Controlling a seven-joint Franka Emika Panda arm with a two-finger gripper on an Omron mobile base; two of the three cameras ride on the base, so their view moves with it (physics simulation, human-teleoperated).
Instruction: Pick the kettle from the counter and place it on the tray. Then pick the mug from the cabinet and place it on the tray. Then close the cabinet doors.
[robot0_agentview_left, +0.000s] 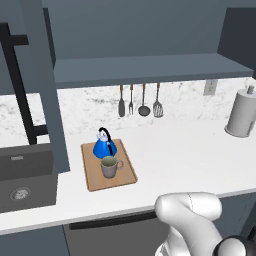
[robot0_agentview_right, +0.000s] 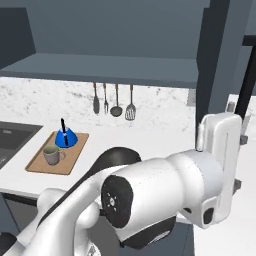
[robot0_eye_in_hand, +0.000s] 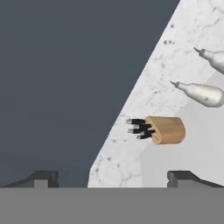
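Left door of cabinet open, black bar handle on it. Sink set in desk at left. Tray on desk right of sink, holds two things: kettle at back, upright; mug just in front, upright, handle to right, nothing seen inside. Cabinet shelf above. Utensils hang on backsplash. Grey cylinder far right. Tool fingertips wide apart, holding nothing; knife block and two bottles beyond it.
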